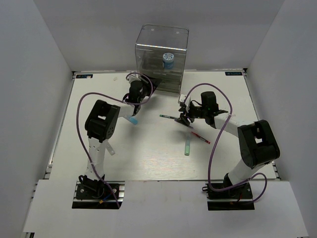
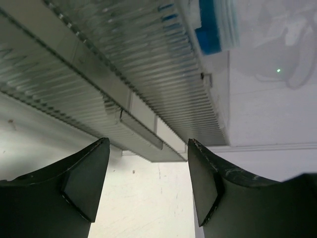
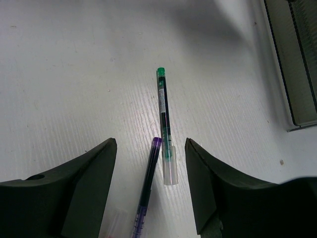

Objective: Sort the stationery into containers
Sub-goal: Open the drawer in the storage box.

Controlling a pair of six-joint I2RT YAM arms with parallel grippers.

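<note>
The clear drawer unit [image 1: 162,49] stands at the back centre, with the round blue-white pot [image 1: 169,60] inside it. My left gripper [image 1: 144,97] is open and empty just in front of its lower drawers. In the left wrist view the ribbed grey drawer fronts [image 2: 148,74] fill the top above the open gripper [image 2: 148,183]. My right gripper [image 1: 183,118] is open and low over the table. In the right wrist view a dark pen with a green end [image 3: 164,116] and a purple pen [image 3: 147,188] lie between the fingers of the open gripper [image 3: 151,171].
A red pen [image 1: 200,137] and a green marker [image 1: 187,146] lie right of centre. A white marker with a blue cap [image 1: 132,119] lies beside the left arm. The dark pen [image 1: 167,117] points left from the right gripper. White walls close in the table [image 1: 148,158].
</note>
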